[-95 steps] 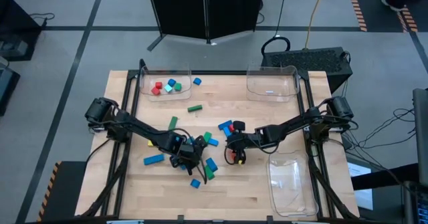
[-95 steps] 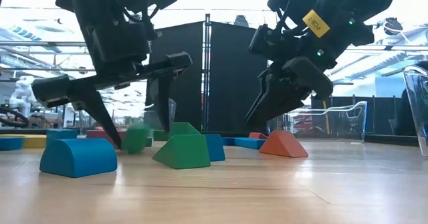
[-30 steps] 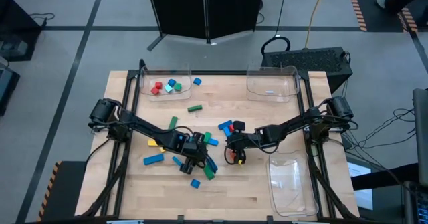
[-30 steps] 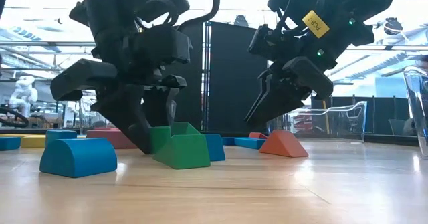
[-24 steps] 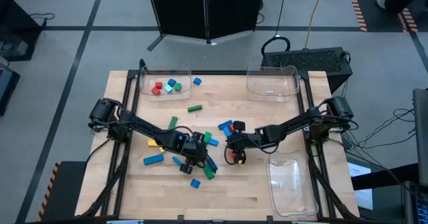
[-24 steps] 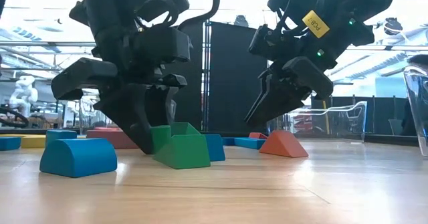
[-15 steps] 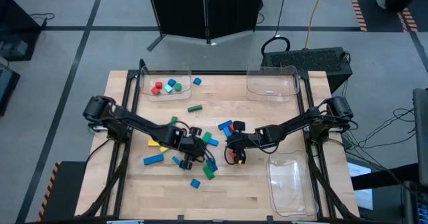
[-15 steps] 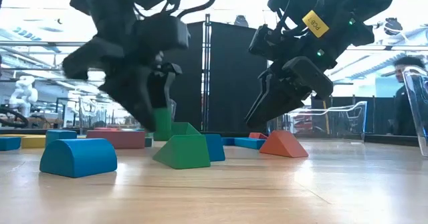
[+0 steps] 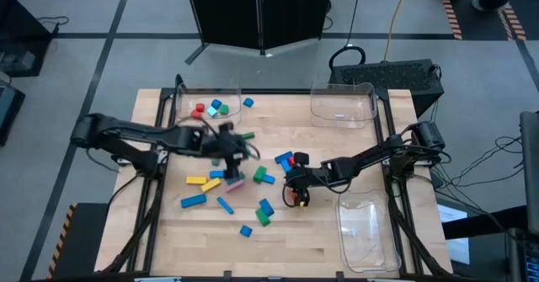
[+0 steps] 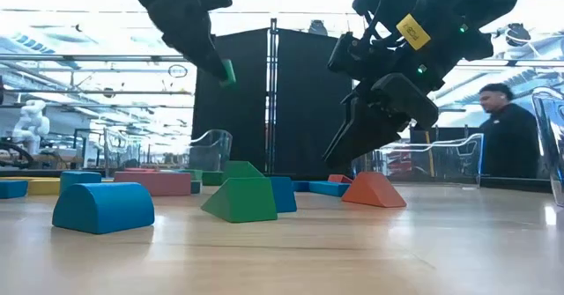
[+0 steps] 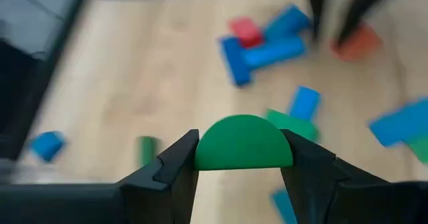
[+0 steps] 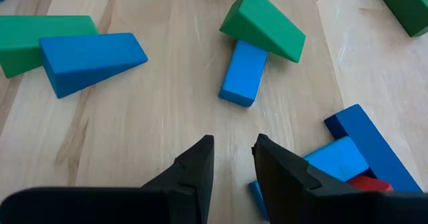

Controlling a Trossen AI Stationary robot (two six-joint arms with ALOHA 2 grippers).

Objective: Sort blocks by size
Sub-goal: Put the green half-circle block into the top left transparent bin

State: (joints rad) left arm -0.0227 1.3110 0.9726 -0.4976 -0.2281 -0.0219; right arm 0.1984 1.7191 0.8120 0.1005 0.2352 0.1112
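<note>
Left wrist view: left gripper [image 11: 242, 158] pinches green half-round block [image 11: 243, 142] between fingers, lifted for carrying | right gripper [image 12: 233, 158] nothing held, fingers slightly apart, above table | other blocks [image 12: 245, 72] scattered beyond.

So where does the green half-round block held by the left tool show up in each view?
High view: green half-round block hidden in the left tool, left of centre.
Low view: green sliver at the tool tip, top left, in the air.
Left wrist view: centre, between the fingers.
Right wrist view: not in it.
Shared landmark: green wedge.
</note>
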